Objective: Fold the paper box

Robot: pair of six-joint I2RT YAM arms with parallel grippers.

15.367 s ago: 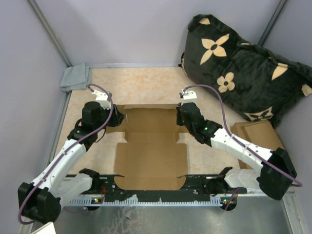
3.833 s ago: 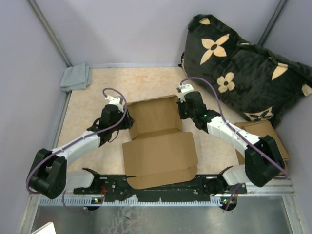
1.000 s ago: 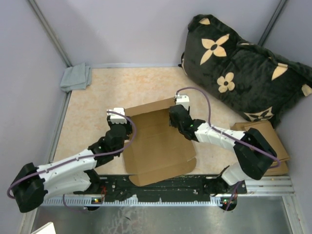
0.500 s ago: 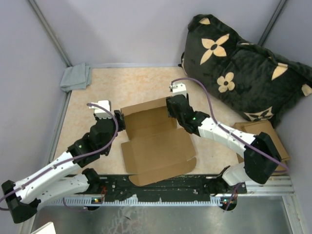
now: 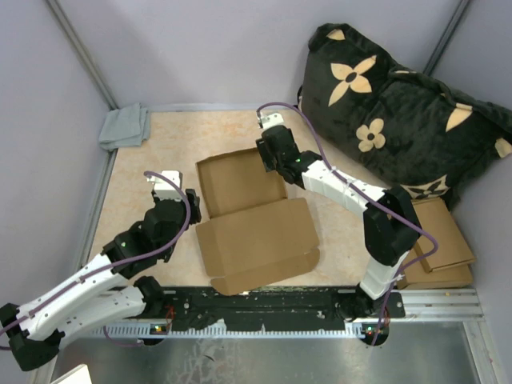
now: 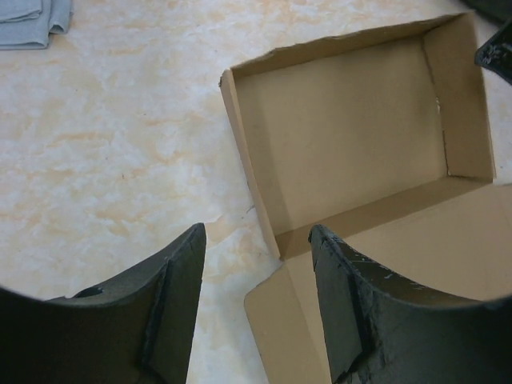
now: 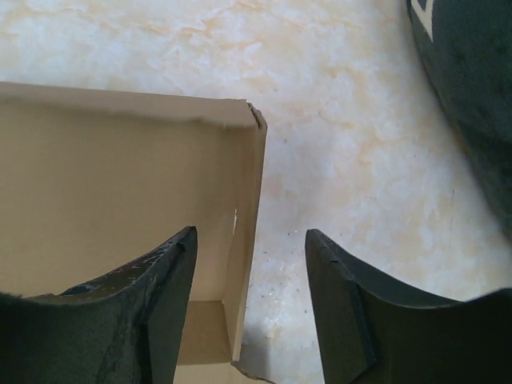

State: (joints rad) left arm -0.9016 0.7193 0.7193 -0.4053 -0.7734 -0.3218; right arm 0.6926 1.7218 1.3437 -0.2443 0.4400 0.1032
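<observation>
The paper box (image 5: 240, 186) lies mid-table as a shallow brown tray with raised walls, its wide lid flap (image 5: 256, 240) spread flat toward the arms. My left gripper (image 5: 192, 206) hovers open at the tray's near left corner. In the left wrist view the left gripper (image 6: 256, 232) has that box (image 6: 344, 128) corner between its spread fingers, untouched. My right gripper (image 5: 272, 168) stands open over the tray's right wall near the far corner. In the right wrist view the right gripper (image 7: 251, 234) straddles the box's wall (image 7: 250, 200) without pinching it.
A large black cushion with tan flowers (image 5: 400, 112) fills the far right corner. A grey cloth (image 5: 126, 126) lies at the far left. A smaller brown cardboard piece (image 5: 436, 240) sits at the right edge. Grey walls close in the table.
The tilted-up box has settled into a tray with standing walls. The left arm has drawn back to the left. The right arm has swung toward the far wall.
</observation>
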